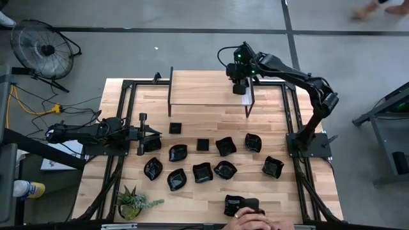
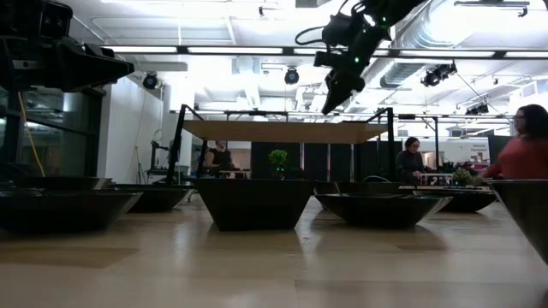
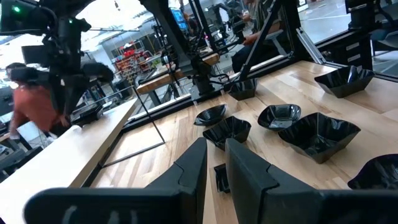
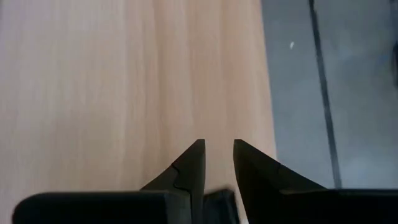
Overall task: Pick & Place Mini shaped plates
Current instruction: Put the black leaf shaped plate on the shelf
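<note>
While high view barely shows the right hand's fingers, wrist views show both — left hand (image 3: 214,165), right hand (image 4: 217,163) — slightly parted, empty.

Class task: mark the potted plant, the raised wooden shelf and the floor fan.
potted plant (image 1: 132,203), high view, on its leaves.
raised wooden shelf (image 1: 201,87), high view, on its bare top.
floor fan (image 1: 42,39), high view, on its round grille.

A hand (image 1: 255,219) at the table's near edge is cut off by the high view's border, covering part of one black plate (image 1: 235,206) (its shape cannot be told).
</note>
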You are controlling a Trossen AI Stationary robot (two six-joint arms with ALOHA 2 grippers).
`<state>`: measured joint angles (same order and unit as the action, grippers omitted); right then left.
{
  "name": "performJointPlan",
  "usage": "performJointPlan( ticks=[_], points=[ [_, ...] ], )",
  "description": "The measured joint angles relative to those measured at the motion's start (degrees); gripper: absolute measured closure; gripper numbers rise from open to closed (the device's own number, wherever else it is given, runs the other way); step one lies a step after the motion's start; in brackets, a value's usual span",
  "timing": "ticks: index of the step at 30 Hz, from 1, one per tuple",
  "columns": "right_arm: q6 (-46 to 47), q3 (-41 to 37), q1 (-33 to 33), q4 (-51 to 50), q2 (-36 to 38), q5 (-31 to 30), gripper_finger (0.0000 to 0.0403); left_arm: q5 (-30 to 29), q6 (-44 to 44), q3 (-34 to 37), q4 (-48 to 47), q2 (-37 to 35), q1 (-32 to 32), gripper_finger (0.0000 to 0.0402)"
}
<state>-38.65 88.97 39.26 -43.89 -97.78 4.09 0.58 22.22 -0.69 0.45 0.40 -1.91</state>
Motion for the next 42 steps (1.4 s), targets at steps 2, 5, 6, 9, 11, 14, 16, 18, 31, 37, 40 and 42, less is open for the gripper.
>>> performJointPlan(
  ticks=[2, 5, 6, 9, 11, 14, 16, 18, 31, 37, 40, 42],
  points=[
    [1.05, 1.97, -1.07, -3.40, 0.00, -0.80, 0.0325, 0.00, 0.00, 0.00, -0.01, 0.00, 0.02, 0.0346],
    [3.91, 4.98, -3.35, -8.74, 0.02, -0.68, 0.0325, 0.00, 0.00, 0.00, 0.00, -0.01, 0.02, 0.0346],
    [4.98, 5.81, -4.30, -10.45, 0.02, -0.64, 0.0325, 0.00, 0.02, 0.00, 0.00, 0.00, 0.00, 0.0346],
    [8.27, 7.06, -7.50, -15.54, 0.72, 0.20, 0.0325, 0.00, 0.00, 0.00, 0.00, 0.00, 0.02, 0.0346],
    [10.59, 6.32, -10.19, -16.74, 2.12, 1.02, 0.0325, 0.00, 0.02, 0.00, 0.00, 0.00, 0.01, 0.0346],
    [14.75, 3.80, -14.94, -18.26, 4.61, 2.33, 0.0325, 0.00, 0.00, 0.00, 0.00, -0.02, 0.00, 0.0346],
    [17.82, 1.56, -18.37, -18.48, 6.34, 2.50, 0.0325, 0.00, 0.00, 0.00, 0.00, 0.00, 0.00, 0.0346],
    [20.83, -0.97, -22.14, -18.62, 8.11, 2.47, 0.0325, 0.00, 0.01, 0.00, -0.01, 0.00, 0.00, 0.0346],
    [44.98, -19.53, -41.32, -13.31, 15.79, 0.00, 0.0325, 0.00, 0.00, 0.00, 0.00, 0.00, 0.02, 0.0346],
    [56.19, -27.11, -45.22, -10.08, 16.68, 0.52, 0.0325, 0.00, 0.02, 0.00, 0.00, 0.00, 0.02, 0.0346],
    [59.64, -30.25, -46.57, -8.25, 16.68, 0.30, 0.0325, 0.00, 0.02, 0.00, 0.00, 0.00, 0.01, 0.0346],
    [61.63, -32.08, -47.11, -6.82, 16.68, -0.60, 0.0325, 0.00, 0.00, 0.00, 0.00, -0.01, 0.02, 0.0346]
  ],
)
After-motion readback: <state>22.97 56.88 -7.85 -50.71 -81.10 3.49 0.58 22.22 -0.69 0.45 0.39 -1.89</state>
